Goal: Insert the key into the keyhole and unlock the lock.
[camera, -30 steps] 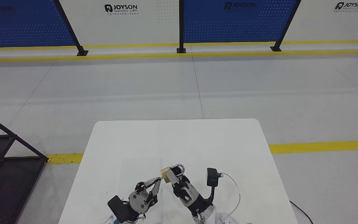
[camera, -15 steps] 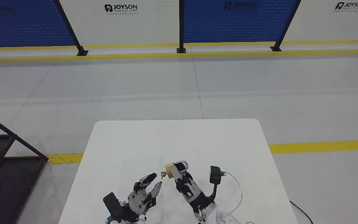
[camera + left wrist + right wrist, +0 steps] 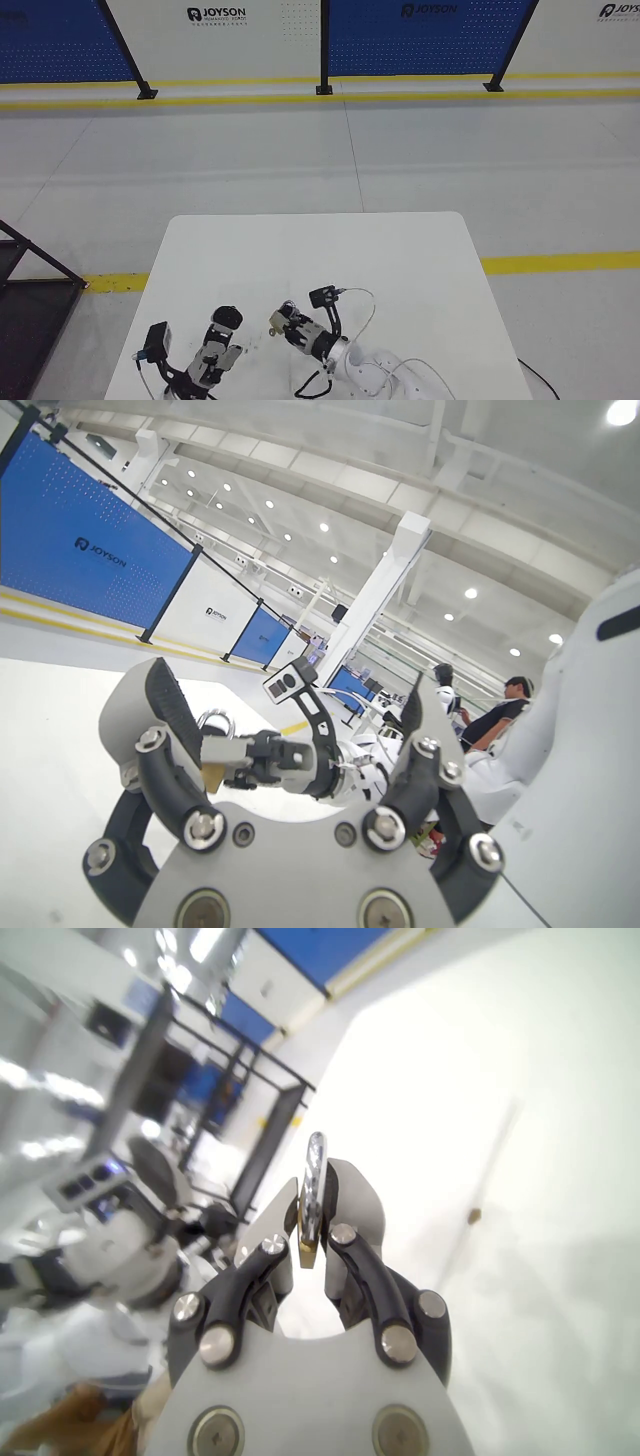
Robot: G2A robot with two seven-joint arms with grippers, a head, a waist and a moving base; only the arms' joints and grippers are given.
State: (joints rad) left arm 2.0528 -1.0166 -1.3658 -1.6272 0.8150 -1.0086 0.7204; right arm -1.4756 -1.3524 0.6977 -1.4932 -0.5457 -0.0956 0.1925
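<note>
1. Top view: the right claw [image 3: 290, 328] holds the padlock [image 3: 279, 320] above the tabletop [image 3: 300, 250], close to its near edge. The left claw [image 3: 230, 338] is just beside it.
2. Left wrist view: the left claw [image 3: 290, 677] is spread apart and empty.
3. Right wrist view: the right claw [image 3: 317, 1183] is clamped on the padlock [image 3: 316, 1153]. The key is in the keyhole and the left claw has let go of it, but I cannot tell whether unlocking is finished.

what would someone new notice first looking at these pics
The right gripper is clamped on a padlock, with the brass body between its fingers and the shiny shackle poking out past them, above the near part of the white table. Beside it, the left gripper stands wide open with nothing in it.
</note>
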